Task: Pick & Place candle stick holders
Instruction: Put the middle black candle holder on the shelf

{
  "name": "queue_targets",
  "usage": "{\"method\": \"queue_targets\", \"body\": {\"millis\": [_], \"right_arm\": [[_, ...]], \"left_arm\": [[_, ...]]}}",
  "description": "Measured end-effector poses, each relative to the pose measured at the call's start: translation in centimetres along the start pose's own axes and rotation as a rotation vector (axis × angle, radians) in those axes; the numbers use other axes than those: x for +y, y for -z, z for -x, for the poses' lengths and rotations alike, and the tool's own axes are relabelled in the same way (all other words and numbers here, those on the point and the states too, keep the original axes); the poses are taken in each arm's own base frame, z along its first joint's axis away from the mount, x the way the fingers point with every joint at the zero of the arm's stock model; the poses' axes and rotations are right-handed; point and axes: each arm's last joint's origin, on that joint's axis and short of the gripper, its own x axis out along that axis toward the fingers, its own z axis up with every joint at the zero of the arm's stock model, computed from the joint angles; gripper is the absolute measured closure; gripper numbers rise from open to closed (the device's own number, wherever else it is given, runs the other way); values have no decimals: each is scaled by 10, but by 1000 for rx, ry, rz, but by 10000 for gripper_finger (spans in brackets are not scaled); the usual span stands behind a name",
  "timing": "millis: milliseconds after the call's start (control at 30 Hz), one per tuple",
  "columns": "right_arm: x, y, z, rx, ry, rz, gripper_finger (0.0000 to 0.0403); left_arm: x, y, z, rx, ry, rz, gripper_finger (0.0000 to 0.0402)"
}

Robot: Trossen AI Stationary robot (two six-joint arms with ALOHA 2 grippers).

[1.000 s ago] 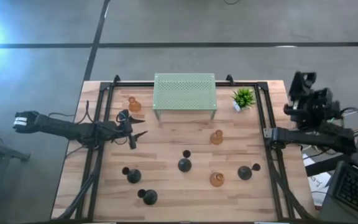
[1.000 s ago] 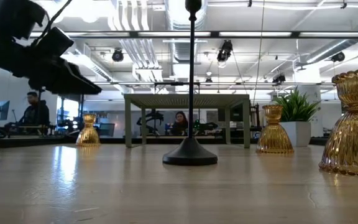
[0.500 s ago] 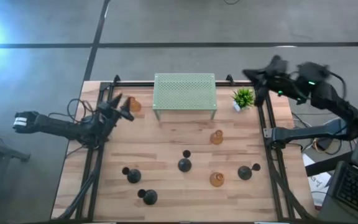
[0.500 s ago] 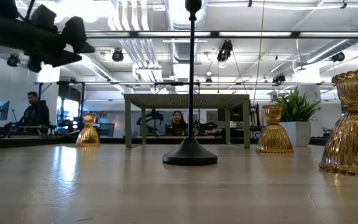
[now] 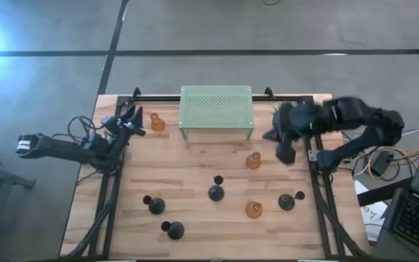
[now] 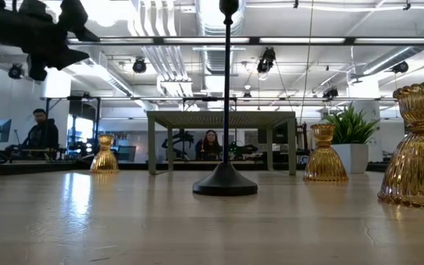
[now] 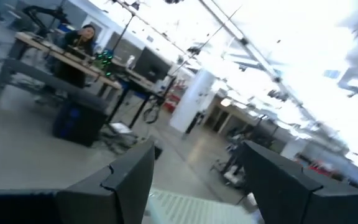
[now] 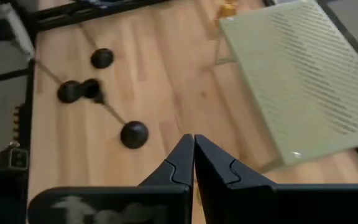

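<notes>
Both arms have swung since a moment ago: the right gripper (image 5: 281, 138), jaws pressed together and holding nothing, now hangs over the tabletop's (image 5: 195, 211) right side, while the left gripper (image 5: 131, 118), jaws spread and empty, sits by the back-left corner near a squat amber glass candle holder (image 5: 157, 123). Four black metal candle stick holders (image 5: 216, 192) with domed bases stand toward the front, beyond the pale green perforated metal stand (image 5: 216, 107).
</notes>
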Motion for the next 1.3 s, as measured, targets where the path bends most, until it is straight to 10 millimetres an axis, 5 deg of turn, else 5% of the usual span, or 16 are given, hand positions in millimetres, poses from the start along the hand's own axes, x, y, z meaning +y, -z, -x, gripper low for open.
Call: {"method": "queue_targets", "body": {"millis": [200, 400, 667, 800, 1300], "right_arm": [[45, 32, -25, -85, 143, 62, 394], [65, 57, -72, -167, 83, 18, 394], [67, 90, -122, -263, -28, -94, 395], [66, 108, -142, -269, -47, 25, 394], [53, 127, -173, -216, -54, -85, 366]], "left_arm": [[0, -4, 1, -11, 53, 12, 156], [-1, -7, 2, -17, 130, 31, 156], [0, -5, 4, 21, 198, 53, 156], [2, 6, 5, 118, 215, 32, 156], [7, 23, 7, 227, 196, -116, 156]]}}
